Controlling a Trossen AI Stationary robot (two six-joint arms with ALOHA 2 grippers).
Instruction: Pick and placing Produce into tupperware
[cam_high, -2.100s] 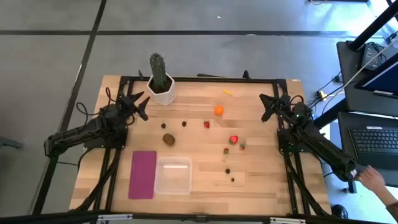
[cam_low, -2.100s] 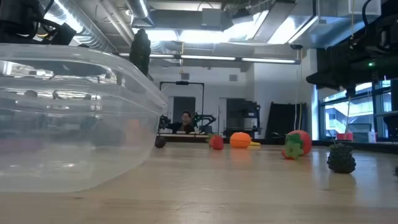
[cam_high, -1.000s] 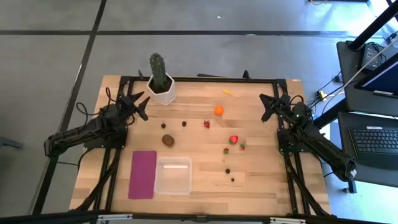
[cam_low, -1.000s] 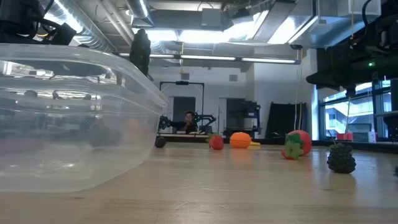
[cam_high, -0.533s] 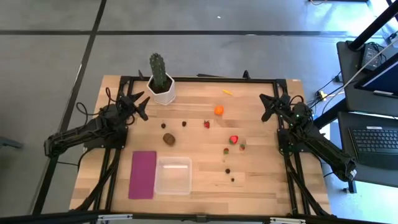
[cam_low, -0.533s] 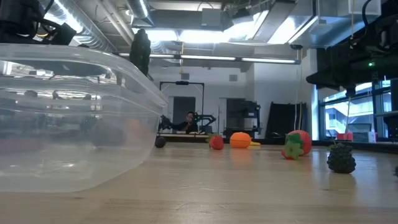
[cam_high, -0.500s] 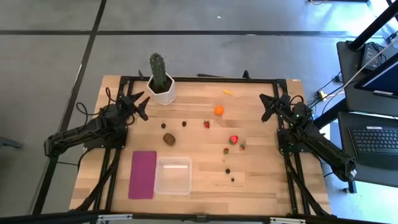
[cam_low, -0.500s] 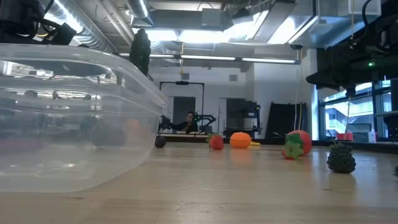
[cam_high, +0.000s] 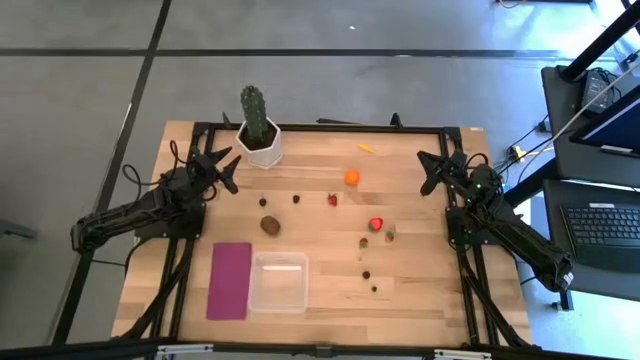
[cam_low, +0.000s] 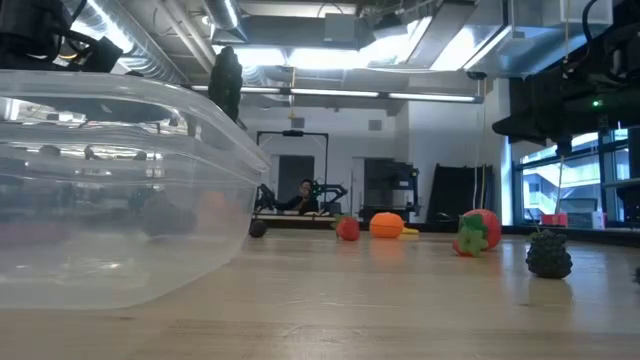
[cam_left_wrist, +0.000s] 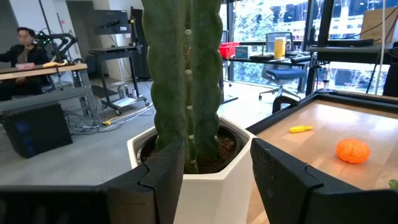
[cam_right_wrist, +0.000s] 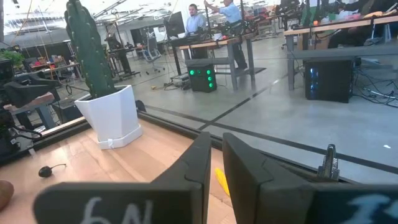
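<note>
The clear tupperware (cam_high: 279, 283) rests flat on the table near its near edge and fills the left of the low view (cam_low: 120, 190). The produce lies scattered on the wood: an orange ball (cam_high: 352, 177), strawberries (cam_high: 376, 225) (cam_high: 333, 199), a brown kiwi (cam_high: 271, 224), dark berries (cam_high: 367, 273) and a thin yellow piece (cam_high: 367, 148). My left gripper (cam_high: 225, 165) hovers open by the far left corner, facing the cactus (cam_left_wrist: 186, 81). My right gripper (cam_high: 430, 172) hovers near the far right; its fingers (cam_right_wrist: 216, 140) stand almost together with only a slit between them. Neither touches anything.
A tall green cactus in a white pot (cam_high: 258, 125) stands at the far left. A flat magenta rectangle (cam_high: 230, 280) lies just left of the tub. A black frame (cam_high: 330, 126) rims the table. Bare wood lies right of the tub. People sit in the room beyond.
</note>
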